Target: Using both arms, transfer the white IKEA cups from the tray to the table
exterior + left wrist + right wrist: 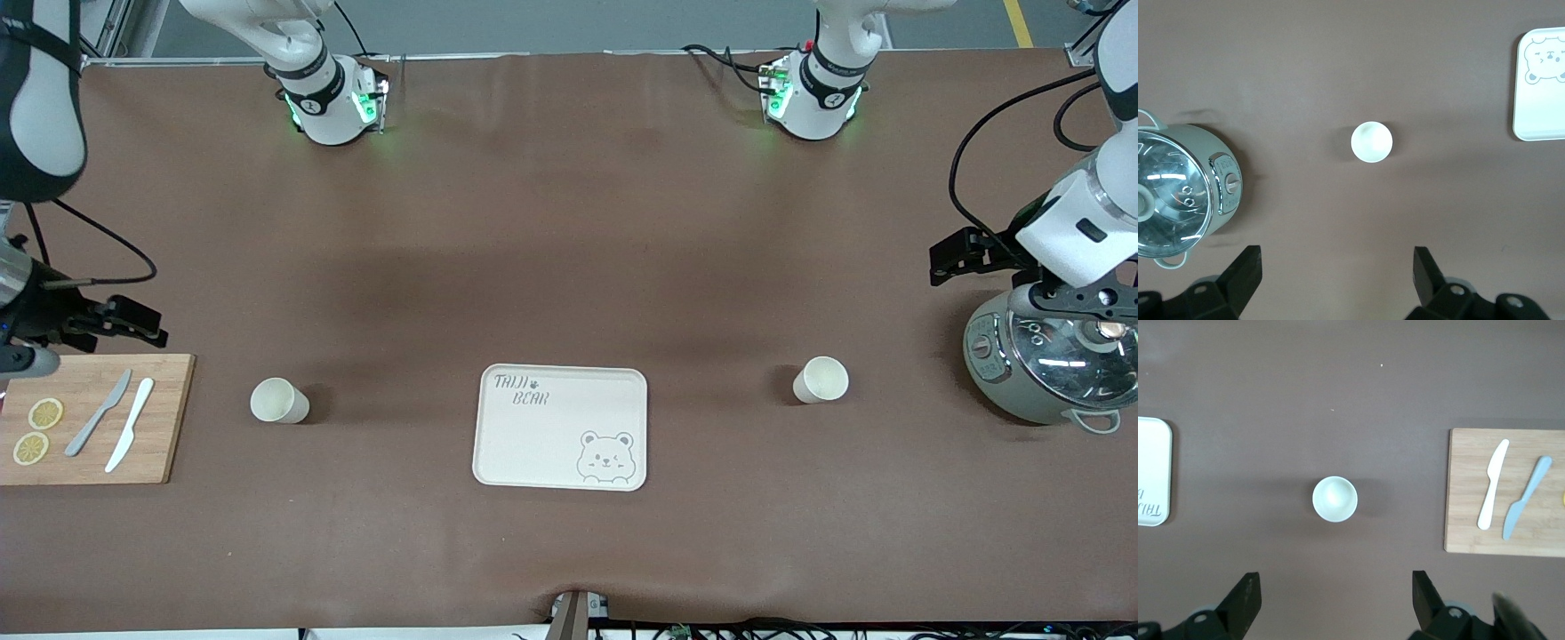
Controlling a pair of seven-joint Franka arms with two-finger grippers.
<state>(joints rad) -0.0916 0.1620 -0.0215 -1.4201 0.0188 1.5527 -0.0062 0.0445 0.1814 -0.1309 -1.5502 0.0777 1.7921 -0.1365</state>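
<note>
At the bottom edge of the left wrist view, the left tool [1338,259] shows two black fingers [1245,267] spread wide, gripping nothing. It hangs high over the desk [1338,53], and one cup [1371,141] stands upright on the brown surface at the centre of that frame, well clear of the fingers. A grey-green pot [1178,193] with a glass lid sits at one edge of the same frame, and a corner of the tray [1538,100] shows at the other.

Along the bottom edge of the right wrist view, the right tool [1335,581] is likewise spread wide and holds nothing. The second cup [1335,499] stands upright in mid-frame, apart from the fingers [1246,590]. A wooden board [1471,520] carrying a white knife [1491,483] and a grey knife [1526,497] lies beside it.

From the front camera, both cups stand in the lower half of the frame, one on either side of the tray [533,444]. That tray is cream with a bear drawing and lies at lower centre. The cup [821,380] toward the left arm's end stands between tray and pot [1005,391]. The cup [279,400] toward the right arm's end stands between tray and board [169,427]. Two lemon slices [45,413] lie on the board beside the knives.
</note>
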